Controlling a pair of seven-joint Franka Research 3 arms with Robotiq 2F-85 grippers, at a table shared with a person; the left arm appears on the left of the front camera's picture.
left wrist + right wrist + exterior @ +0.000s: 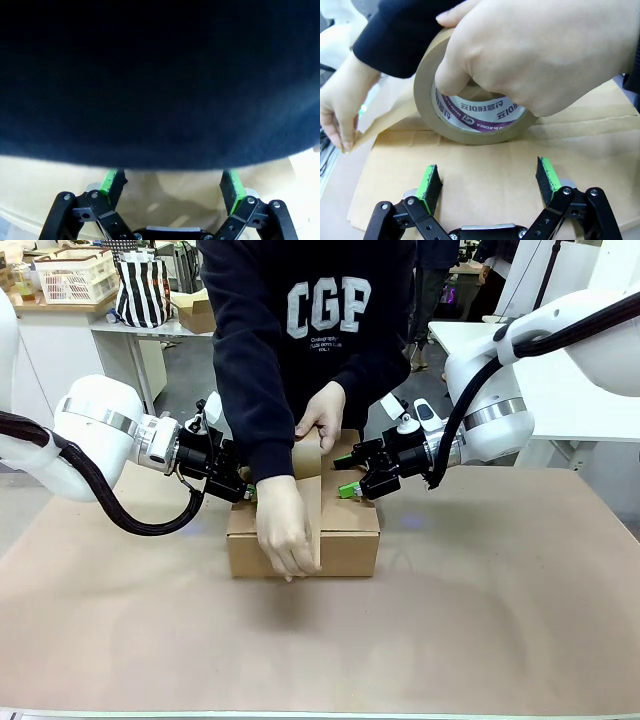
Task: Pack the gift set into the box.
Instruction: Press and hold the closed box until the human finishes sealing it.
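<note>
A brown table point(520, 620) fills the foreground. Behind, at left, a white counter point(60, 335) holds a white basket point(75, 275) and a striped bag point(142, 290); a white table point(560, 390) stands right.

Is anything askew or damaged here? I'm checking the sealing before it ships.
Nothing stands out. The box sits square and closed while the person's hands run brown tape along its top seam; both grippers rest open on the flaps.

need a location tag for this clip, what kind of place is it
Probably a robotics lab or workshop, not a home. Two white robot arms flank a paper-covered table where a person tapes the box shut, and behind them stand white work tables, a plastic basket and a striped bag.
</note>
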